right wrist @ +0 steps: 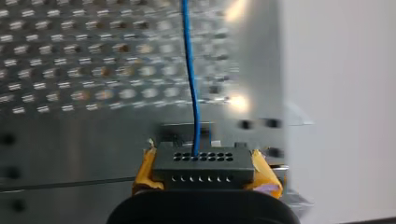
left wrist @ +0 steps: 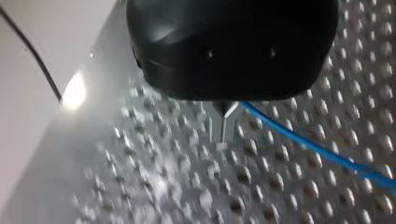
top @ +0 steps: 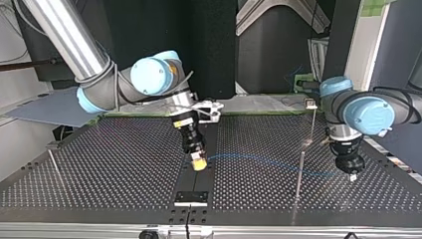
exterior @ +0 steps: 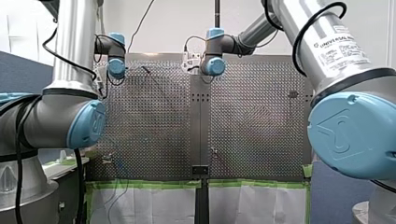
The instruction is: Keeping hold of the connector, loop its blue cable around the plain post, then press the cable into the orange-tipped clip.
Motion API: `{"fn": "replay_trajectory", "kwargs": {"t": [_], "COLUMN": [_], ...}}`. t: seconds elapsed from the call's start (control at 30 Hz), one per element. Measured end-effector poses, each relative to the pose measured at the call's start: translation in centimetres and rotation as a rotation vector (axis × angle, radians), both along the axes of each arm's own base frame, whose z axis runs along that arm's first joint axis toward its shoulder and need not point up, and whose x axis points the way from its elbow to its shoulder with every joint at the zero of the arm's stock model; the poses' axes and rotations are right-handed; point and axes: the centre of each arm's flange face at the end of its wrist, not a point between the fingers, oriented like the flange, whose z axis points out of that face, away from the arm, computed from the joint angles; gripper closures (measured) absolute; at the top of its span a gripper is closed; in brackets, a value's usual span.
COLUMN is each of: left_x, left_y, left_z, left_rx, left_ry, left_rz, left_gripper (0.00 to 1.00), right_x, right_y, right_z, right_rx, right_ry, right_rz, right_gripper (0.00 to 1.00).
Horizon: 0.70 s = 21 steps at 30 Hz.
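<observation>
In the right wrist view, my right gripper [right wrist: 203, 161] is shut with its yellow pads [right wrist: 144, 170] on a dark connector [right wrist: 203, 169] that has rows of holes. The blue cable [right wrist: 189, 70] leaves the connector and runs ahead over the perforated plate. In the top view my right gripper [top: 198, 162] sits low at the table's middle seam. The cable [top: 259, 160] arcs from it toward my left gripper [top: 352, 175] at that view's right. In the left wrist view, my left gripper [left wrist: 223, 133] has its metal fingers shut on the cable [left wrist: 317, 149]. A plain thin post [top: 300, 172] stands just in front of the cable.
A second thin rod with a small head [top: 310, 104] stands behind the plain post. A third rod [top: 54, 167] leans at the top view's left. A black bracket [top: 191, 197] sits on the seam near the table's edge. Green tape [exterior: 149, 184] lines one table edge.
</observation>
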Motion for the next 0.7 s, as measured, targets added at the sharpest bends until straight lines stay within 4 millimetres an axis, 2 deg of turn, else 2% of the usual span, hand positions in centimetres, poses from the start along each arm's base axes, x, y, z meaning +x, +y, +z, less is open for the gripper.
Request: {"fn": "replay_trajectory", "kwargs": {"t": [0.13,0.27,0.4,0.47,0.5,0.53,0.57,0.6,0.63,0.7], "left_x": [0.7,0.9,1.1,1.2,1.3,1.4,1.5,1.4,1.4,1.2], "left_y": [0.6,-1.2,-3.3,-4.6,-5.0,-5.3,-5.4,-5.4,-5.4,-5.2], "left_z": [-0.9,-1.1,-2.3,-3.3,-3.9,-4.5,-5.3,-5.9,-6.4,-7.3], "left_rx": [-0.003,-0.009,-0.017,-0.022,-0.024,-0.026,-0.030,-0.032,-0.035,-0.038], "left_ry": [0.009,0.007,0.026,0.052,0.064,0.078,0.099,0.114,0.128,0.153], "left_rz": [-0.027,-0.096,-0.151,-0.178,-0.189,-0.197,-0.199,-0.198,-0.193,-0.178], "left_gripper": [1.00,1.00,1.00,0.87,0.87,0.79,0.65,0.65,0.53,0.53], "right_x": [0.4,0.4,0.1,0.0,0.0,0.0,-0.1,-0.1,-0.1,-0.2], "right_y": [-0.7,-1.6,-2.0,-2.0,-2.0,-1.9,-1.8,-1.7,-1.6,-1.2], "right_z": [-2.4,-5.2,-6.7,-7.3,-7.5,-7.7,-8.1,-8.3,-8.6,-9.2], "right_rx": [0.021,0.048,0.066,0.072,0.074,0.077,0.081,0.084,0.086,0.091], "right_ry": [0.028,0.055,0.070,0.077,0.080,0.084,0.089,0.093,0.098,0.109], "right_rz": [-0.015,-0.047,-0.072,-0.078,-0.080,-0.081,-0.083,-0.084,-0.086,-0.087], "right_gripper": [1.00,1.00,1.00,1.00,1.00,1.00,1.00,1.00,1.00,1.00]}}
